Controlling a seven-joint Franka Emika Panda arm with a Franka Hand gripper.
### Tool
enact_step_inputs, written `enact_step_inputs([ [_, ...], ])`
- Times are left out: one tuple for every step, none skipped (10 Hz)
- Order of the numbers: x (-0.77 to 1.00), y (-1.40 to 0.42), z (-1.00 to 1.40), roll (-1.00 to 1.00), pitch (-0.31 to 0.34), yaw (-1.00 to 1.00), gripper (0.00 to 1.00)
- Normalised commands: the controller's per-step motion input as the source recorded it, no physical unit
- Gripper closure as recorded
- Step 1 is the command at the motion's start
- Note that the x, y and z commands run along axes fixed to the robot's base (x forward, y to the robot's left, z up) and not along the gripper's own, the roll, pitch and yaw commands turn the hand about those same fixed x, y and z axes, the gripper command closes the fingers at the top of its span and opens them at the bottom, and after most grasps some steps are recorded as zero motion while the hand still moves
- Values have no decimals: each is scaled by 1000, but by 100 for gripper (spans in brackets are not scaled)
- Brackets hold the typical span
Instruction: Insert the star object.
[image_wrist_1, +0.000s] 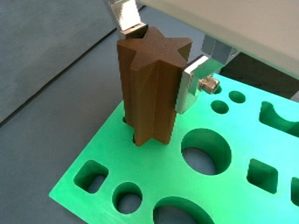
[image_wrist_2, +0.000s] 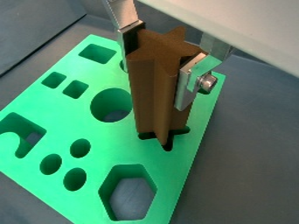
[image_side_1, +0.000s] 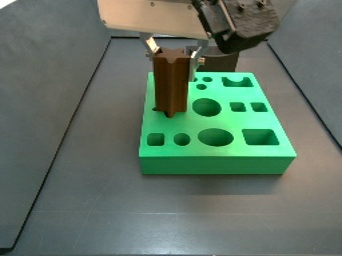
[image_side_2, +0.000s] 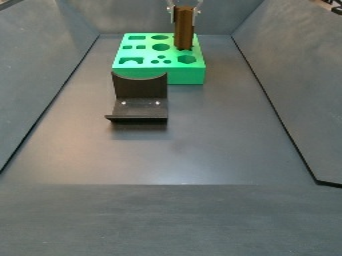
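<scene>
The star object (image_wrist_1: 149, 96) is a tall reddish-brown ridged column. It stands upright with its lower end just over a star-shaped hole near one edge of the green board (image_wrist_1: 140, 179). It shows in both wrist views (image_wrist_2: 155, 92) and both side views (image_side_1: 170, 82) (image_side_2: 183, 28). My gripper (image_wrist_1: 158, 54) comes down from above. Its silver fingers (image_wrist_2: 187, 77) press opposite sides of the column near its top. The gripper also shows in a side view (image_side_1: 175, 48).
The green board (image_side_1: 214, 160) has several other cut-outs: round, square, hexagonal and arched (image_wrist_2: 128, 197). The fixture (image_side_2: 138, 105) stands on the dark floor in front of the board (image_side_2: 154, 70). Sloping dark walls enclose the floor.
</scene>
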Motion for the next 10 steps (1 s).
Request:
enact_step_inputs([
  [-80,0,-343,367,0,231,100],
  [-183,0,-294,394,0,214,100],
  [-297,0,-271,324,0,103,100],
  [-289,0,-294,259,0,9,100],
  [-34,-6,-451,156,0,0,100],
  [20,-31,-683,153,0,0,100],
  [-180,143,-574,40,0,-46,100],
  [-586,320,-274,0,-46,-163,100],
  [0,226,-17,-197,-83,-129,100],
  [0,74,0,-67,-21,-20,100],
])
